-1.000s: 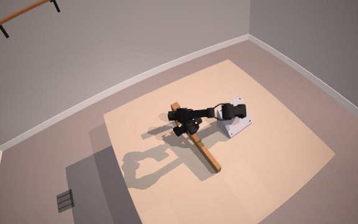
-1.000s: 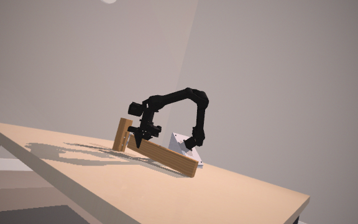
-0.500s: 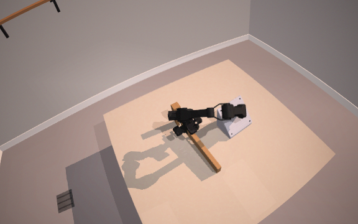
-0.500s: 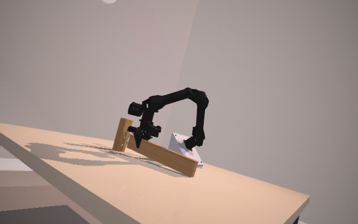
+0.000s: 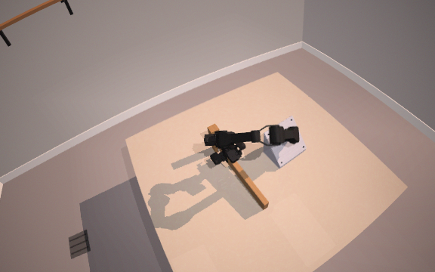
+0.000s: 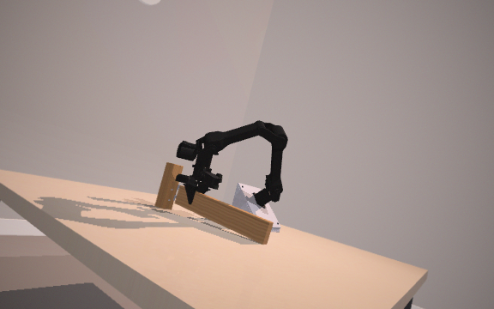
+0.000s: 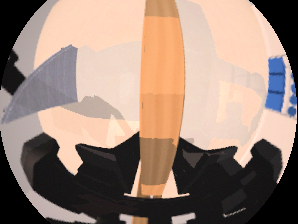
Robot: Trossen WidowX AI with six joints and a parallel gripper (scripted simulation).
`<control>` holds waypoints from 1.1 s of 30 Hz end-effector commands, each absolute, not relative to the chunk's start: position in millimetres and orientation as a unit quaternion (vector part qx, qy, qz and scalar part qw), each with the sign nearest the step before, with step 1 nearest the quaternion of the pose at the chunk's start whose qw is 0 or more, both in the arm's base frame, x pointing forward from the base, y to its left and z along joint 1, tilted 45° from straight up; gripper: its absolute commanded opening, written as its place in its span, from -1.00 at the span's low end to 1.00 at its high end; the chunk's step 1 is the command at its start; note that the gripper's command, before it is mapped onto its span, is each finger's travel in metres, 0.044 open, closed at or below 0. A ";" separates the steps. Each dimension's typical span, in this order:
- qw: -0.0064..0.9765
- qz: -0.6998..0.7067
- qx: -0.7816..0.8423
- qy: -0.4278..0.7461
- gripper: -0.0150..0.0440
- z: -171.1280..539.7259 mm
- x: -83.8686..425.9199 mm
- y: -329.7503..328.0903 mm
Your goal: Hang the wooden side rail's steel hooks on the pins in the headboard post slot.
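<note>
The wooden side rail (image 5: 248, 185) (image 6: 225, 215) (image 7: 160, 90) is a long plank. Its near end is raised against the short upright headboard post (image 5: 212, 128) (image 6: 169, 185), and its far end rests on the table (image 5: 316, 196) (image 6: 273, 275). My gripper (image 5: 228, 156) (image 6: 192, 194) (image 7: 155, 131) is shut on the rail close to the post, fingers on both sides of the plank. The steel hooks and the pins in the slot are hidden where rail and post meet.
The arm's white base block (image 5: 286, 149) (image 6: 247, 201) stands to the right of the post, behind the rail. The table's front edge (image 6: 80, 253) runs diagonally in the exterior view. A wall handrail (image 5: 13, 19) is far off.
</note>
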State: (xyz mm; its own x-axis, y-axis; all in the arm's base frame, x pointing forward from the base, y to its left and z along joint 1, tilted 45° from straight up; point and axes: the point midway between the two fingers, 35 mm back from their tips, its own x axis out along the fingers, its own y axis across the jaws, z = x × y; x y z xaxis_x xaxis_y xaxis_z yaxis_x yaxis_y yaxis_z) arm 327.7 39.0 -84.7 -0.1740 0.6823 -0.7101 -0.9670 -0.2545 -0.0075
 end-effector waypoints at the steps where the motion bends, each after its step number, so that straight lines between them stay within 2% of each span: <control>1: 0.567 0.727 -0.310 0.233 -0.49 -85.4 328.9 33.6; 33: 0.567 0.726 -0.310 0.233 -0.49 -85.4 331.9 30.8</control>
